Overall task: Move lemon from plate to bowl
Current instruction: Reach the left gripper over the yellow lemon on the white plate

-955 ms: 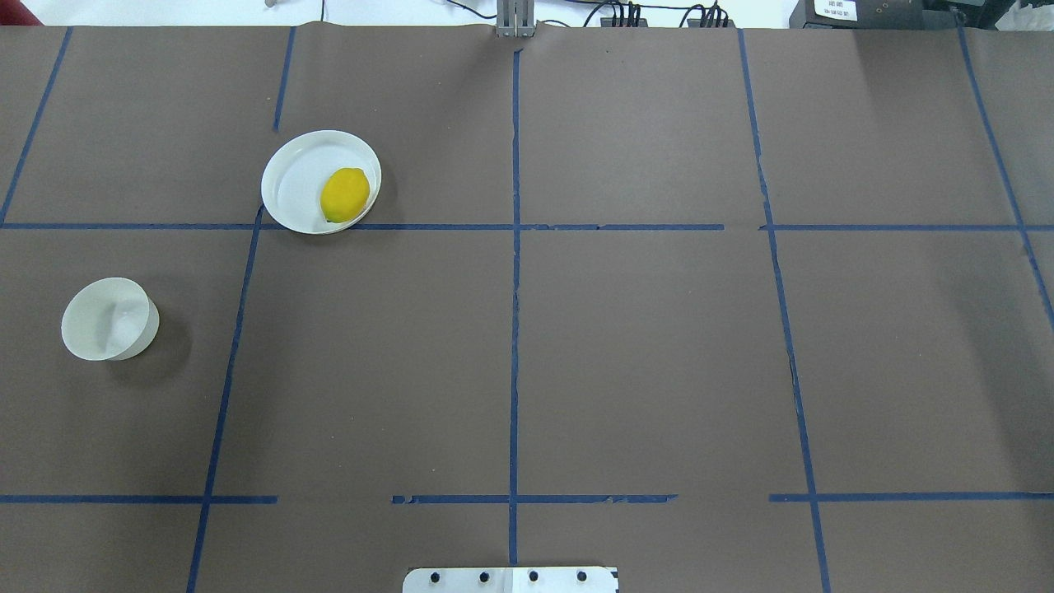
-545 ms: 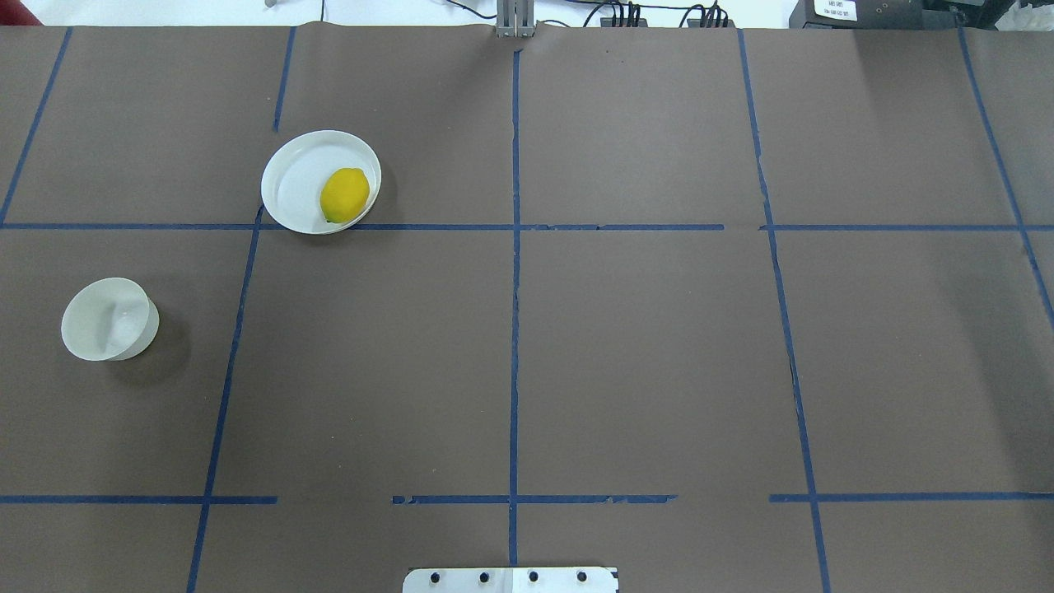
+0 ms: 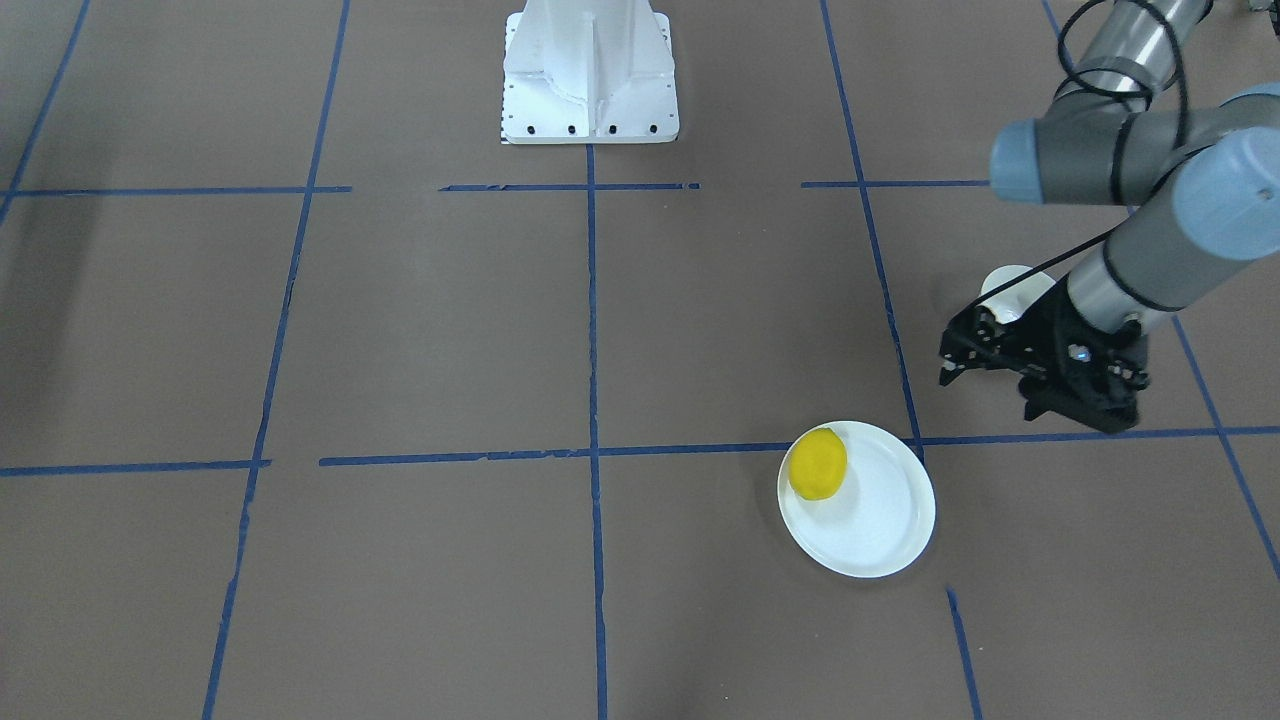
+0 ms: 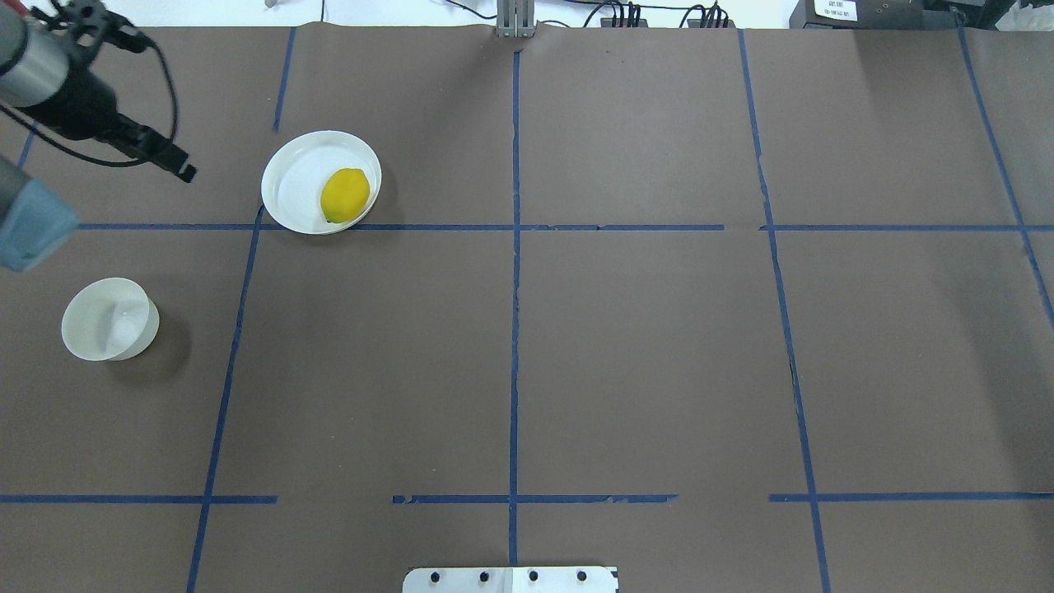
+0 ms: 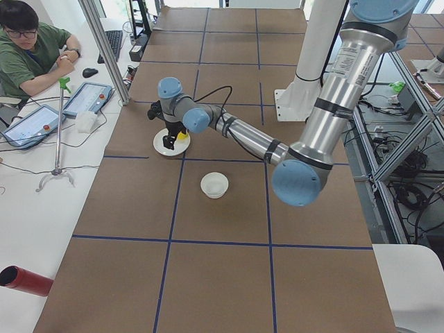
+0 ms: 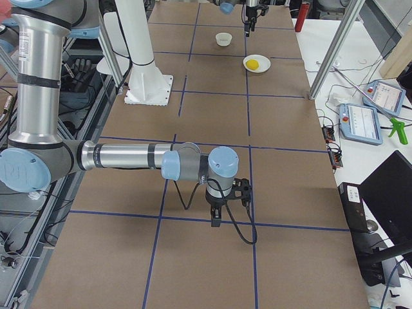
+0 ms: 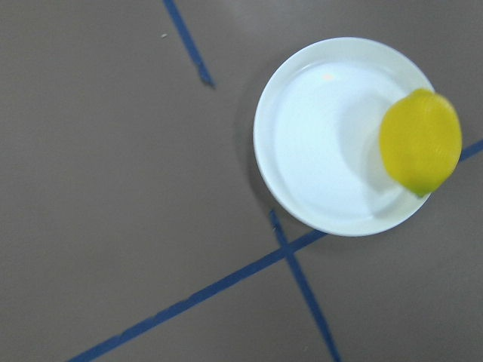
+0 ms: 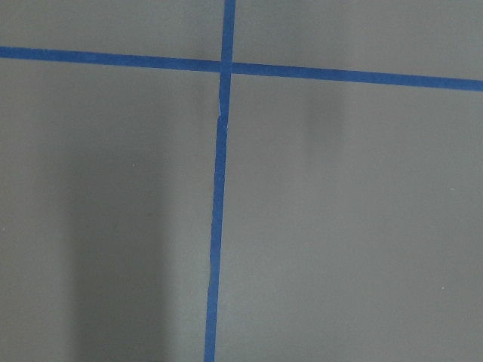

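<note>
The yellow lemon [image 4: 345, 195] lies on the right side of the flat white plate [image 4: 292, 177] at the far left of the table. It also shows in the left wrist view [image 7: 420, 141] on the plate [image 7: 317, 151]. The small deep white bowl [image 4: 109, 319] stands empty, nearer the robot and left of the plate. My left gripper [image 4: 185, 171] hangs in the air left of the plate, fingers wide apart and holding nothing. In the front view it [image 3: 945, 365] partly hides the bowl [image 3: 1005, 280]. My right gripper [image 6: 215, 219] points down at bare table far to the right; I cannot tell whether it is open or closed.
The brown table cover carries a grid of blue tape lines [image 4: 515, 288]. The robot's white base plate [image 4: 510, 579] sits at the near edge. An operator [image 5: 28, 48] sits beyond the far edge with tablets [image 5: 87, 97].
My left arm has come into the overhead view at the upper left, toward the plate. The lemon, plate and bowl have not moved.
</note>
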Robot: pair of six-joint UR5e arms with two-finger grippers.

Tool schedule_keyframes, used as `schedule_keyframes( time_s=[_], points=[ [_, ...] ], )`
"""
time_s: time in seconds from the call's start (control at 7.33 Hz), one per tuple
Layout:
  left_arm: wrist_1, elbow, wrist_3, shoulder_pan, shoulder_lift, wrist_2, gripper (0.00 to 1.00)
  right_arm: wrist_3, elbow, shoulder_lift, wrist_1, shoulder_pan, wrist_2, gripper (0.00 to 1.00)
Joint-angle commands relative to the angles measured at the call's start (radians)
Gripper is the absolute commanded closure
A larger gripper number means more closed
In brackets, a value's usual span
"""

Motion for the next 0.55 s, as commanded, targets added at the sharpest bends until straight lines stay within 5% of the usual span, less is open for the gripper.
schedule_keyframes(
  time_s=[0.0, 0.41],
  points=[
    [-0.098, 0.118, -0.168, 0.071, -0.1, 0.083, 0.0, 0.0, 0.0, 0.001, 0.0, 0.0, 0.0, 0.0],
    [-0.14, 0.272, -0.279, 0.14, -0.209, 0.131, 0.0, 0.0, 0.0, 0.0, 0.0, 0.0, 0.0, 0.0]
  ],
)
